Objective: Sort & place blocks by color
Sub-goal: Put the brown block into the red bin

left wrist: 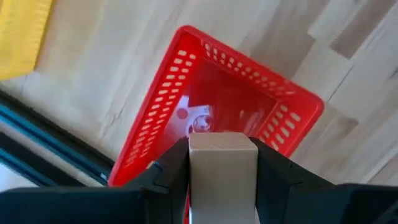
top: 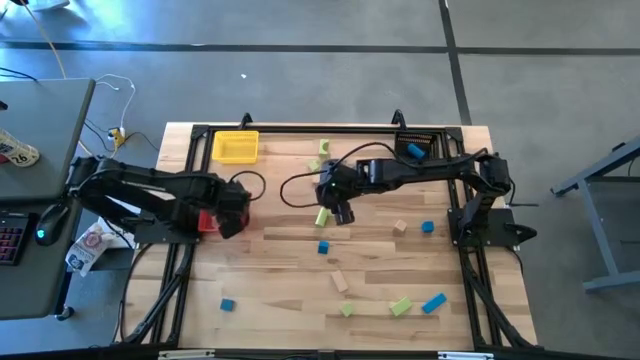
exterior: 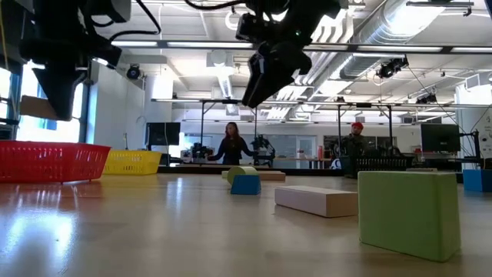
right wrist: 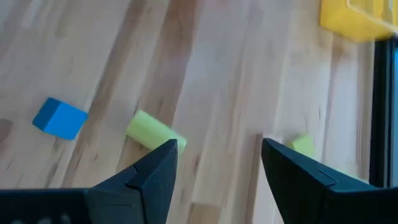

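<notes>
My left gripper [left wrist: 222, 163] is shut on a plain tan wood block [left wrist: 222, 177] and hangs over the red bin [left wrist: 239, 102], which stands at the table's left side [top: 206, 224]. My right gripper [right wrist: 217, 163] is open and raised over the table's middle [top: 341, 206]. Just below and beside it a light green cylinder [right wrist: 151, 130] lies on its side. A blue cube [right wrist: 60, 117] and a small green block [right wrist: 303, 145] rest nearby. More blue, green and tan blocks lie scattered over the near half of the table. My left gripper pinches the tan wood block by two opposite side faces [left wrist: 194, 174] between its two fingers. It comes from above, pointing down. The block is lifted clear and sits straight in the hold above the open red bin.
A yellow bin [top: 236, 147] stands at the far left of the table, and a black bin with a blue block [top: 414, 152] at the far right. In the low view a tan bar [exterior: 315, 200] and a green block [exterior: 407, 212] lie near. People stand in the room beyond.
</notes>
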`<state>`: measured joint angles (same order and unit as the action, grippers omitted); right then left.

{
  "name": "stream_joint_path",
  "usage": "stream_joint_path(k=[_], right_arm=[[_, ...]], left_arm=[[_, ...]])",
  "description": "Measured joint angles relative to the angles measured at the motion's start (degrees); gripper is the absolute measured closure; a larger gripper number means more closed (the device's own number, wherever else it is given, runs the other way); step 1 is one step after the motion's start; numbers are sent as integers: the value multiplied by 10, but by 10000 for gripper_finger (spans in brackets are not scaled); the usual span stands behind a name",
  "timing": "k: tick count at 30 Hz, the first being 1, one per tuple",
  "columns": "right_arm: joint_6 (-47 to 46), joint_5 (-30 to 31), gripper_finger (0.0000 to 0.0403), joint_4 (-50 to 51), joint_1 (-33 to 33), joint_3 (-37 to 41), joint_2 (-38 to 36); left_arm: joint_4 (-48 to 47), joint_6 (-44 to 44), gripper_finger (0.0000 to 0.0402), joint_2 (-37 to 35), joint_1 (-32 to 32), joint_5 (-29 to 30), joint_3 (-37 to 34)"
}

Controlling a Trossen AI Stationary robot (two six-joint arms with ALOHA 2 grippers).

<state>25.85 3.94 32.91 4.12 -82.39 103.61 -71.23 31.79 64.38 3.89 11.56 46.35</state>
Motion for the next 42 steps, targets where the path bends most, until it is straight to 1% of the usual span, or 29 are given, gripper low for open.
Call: stream_joint_path(k=[5,8,12,14,16,21,31,36,39,42], right_arm=[[61,-46,182,1,0,0,11],[77,-60,182,-2,0,0,22],[105,-64,182,2,-4,0,32],[115,-66,182,-2,-6,0,36],[124,-72,182,-2,-9,0,41],[132,-73,182,-15,-19,0,62],[151,-73,182,-24,-25,0,83],[166,-72,182,-23,-26,0,83],[167,-70,182,-23,-23,0,90],[175,-61,182,-23,-20,0,102]], left_arm=[[1,-80,289,12,32,-29,0],[7,-108,289,22,47,-43,0],[9,-134,288,39,64,-47,0],[10,-147,286,49,72,-58,0],[11,-159,281,60,79,-68,0],[31,-183,267,95,91,-69,0],[37,-185,264,162,93,-75,0],[36,-180,263,171,93,-82,0],[36,-170,263,172,93,-96,0],[35,-170,263,172,93,-97,0]])
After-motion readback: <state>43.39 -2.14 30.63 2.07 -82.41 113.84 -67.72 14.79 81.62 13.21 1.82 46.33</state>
